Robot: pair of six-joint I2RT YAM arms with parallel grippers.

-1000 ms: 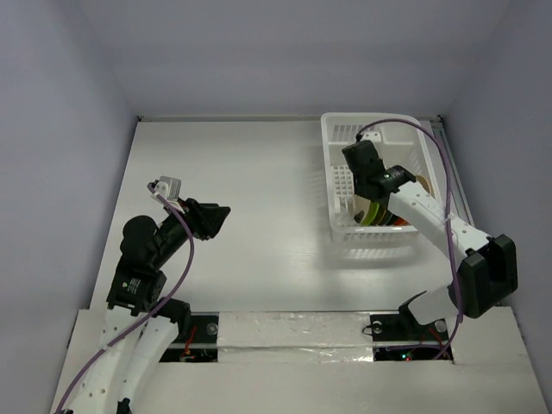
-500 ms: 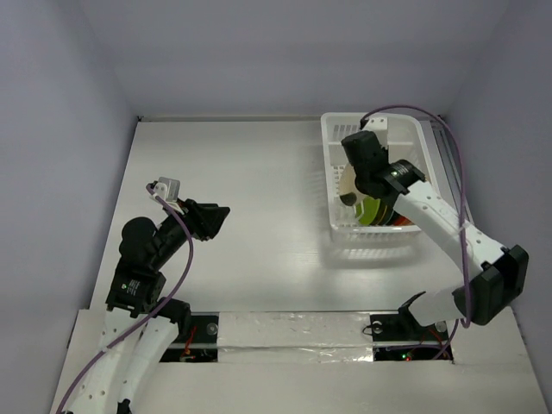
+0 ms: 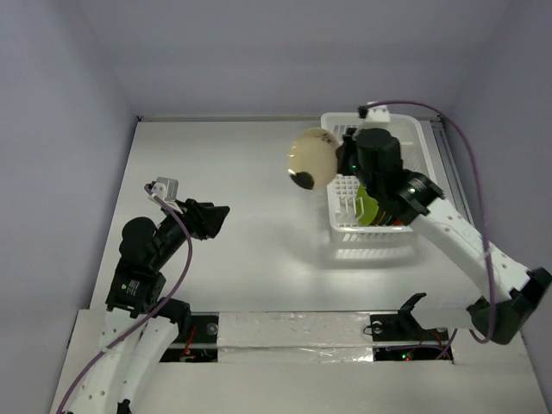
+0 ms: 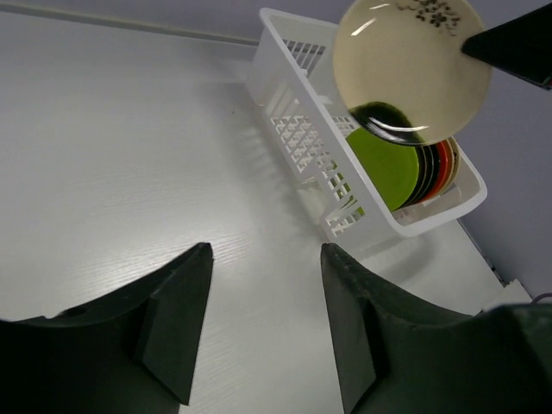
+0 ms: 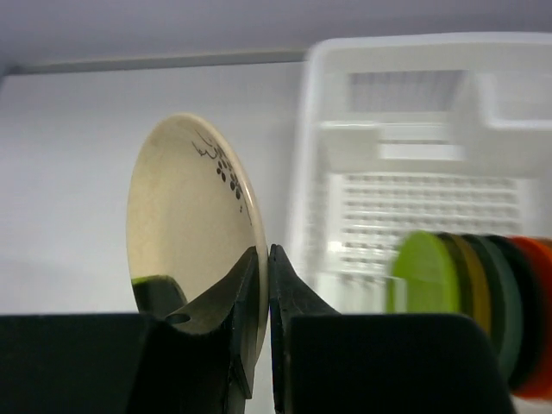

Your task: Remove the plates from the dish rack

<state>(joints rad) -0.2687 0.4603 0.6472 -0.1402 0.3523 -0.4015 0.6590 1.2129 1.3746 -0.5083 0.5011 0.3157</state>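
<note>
The left gripper [image 3: 210,219] hangs over the left part of the white table [image 3: 250,181], well apart from everything else. Its two black fingers [image 4: 175,323] stand moderately apart, with nothing between them and nothing touching them.

Further right, the glossy cream round plate [image 3: 312,158] is up in the air on edge, with a small dark sprig pattern near its rim. From above it shows against the left wall of the rack and the table beside it. The right gripper [image 5: 263,259] holds it by the rim: its jaws are pressed together on the thin edge, one finger on each face of the plate.

On the right side of the table, towards the far edge, stands the white plastic rectangular dish rack [image 3: 384,122] with its grid bottom and slotted walls. At its near end the other plates stand upright in a tight row: a lime green plate [image 4: 385,168] on the left, then darker ones, an orange-red plate [image 5: 539,319], and a tan one at the right end.
</note>
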